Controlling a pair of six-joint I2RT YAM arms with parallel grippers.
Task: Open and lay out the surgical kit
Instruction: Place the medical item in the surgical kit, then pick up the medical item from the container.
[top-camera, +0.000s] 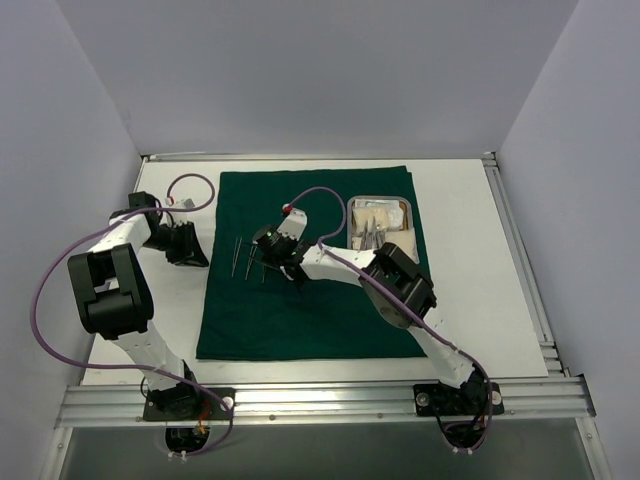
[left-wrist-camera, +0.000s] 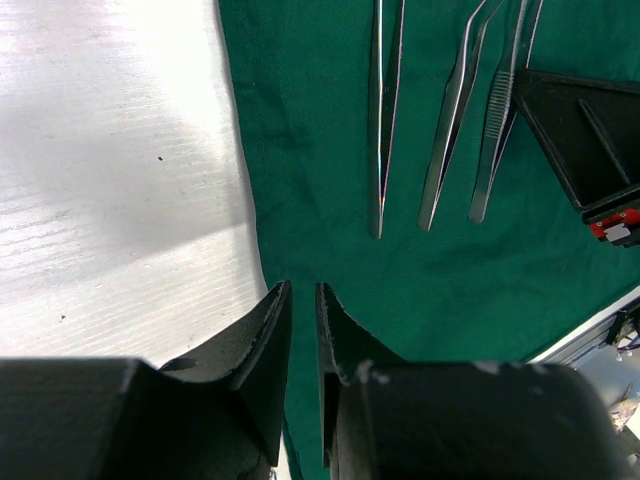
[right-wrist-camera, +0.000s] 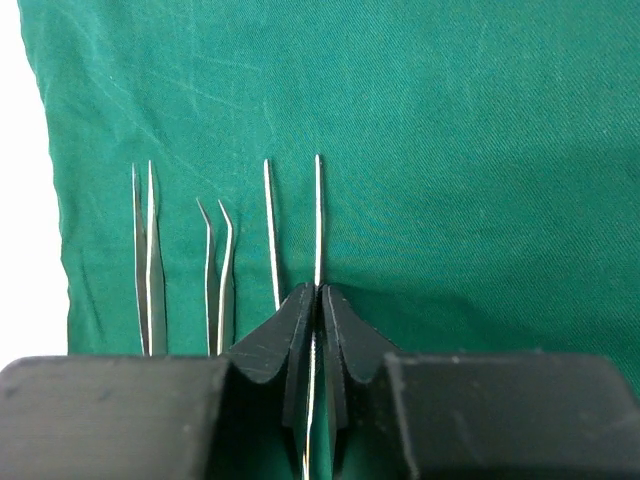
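A green cloth (top-camera: 310, 310) is spread flat on the white bench (top-camera: 470, 300). A steel tray (top-camera: 380, 198) is set on the far right corner of the cloth. White gauze (top-camera: 385, 215) and some thin silver things are seen inside it.

Three forceps are laid side by side on the left part of the cloth, close together but not touching. The straight forceps (right-wrist-camera: 148, 260) are placed nearest the cloth's left edge. The bent forceps (right-wrist-camera: 218, 270), with tips that curve, are placed next to them. The third forceps (right-wrist-camera: 318, 220) are gripped by the right tool (right-wrist-camera: 318, 290). Its jaws are squeezed almost together, and a thin silver strip of the forceps is seen between them. The two points of these forceps are seen sticking out past the fingers, over the cloth.

The left tool (left-wrist-camera: 303, 290) is held above the left edge of the cloth, where the green meets the white bench. Its jaws are parted by only a small gap, and nothing is held in them.
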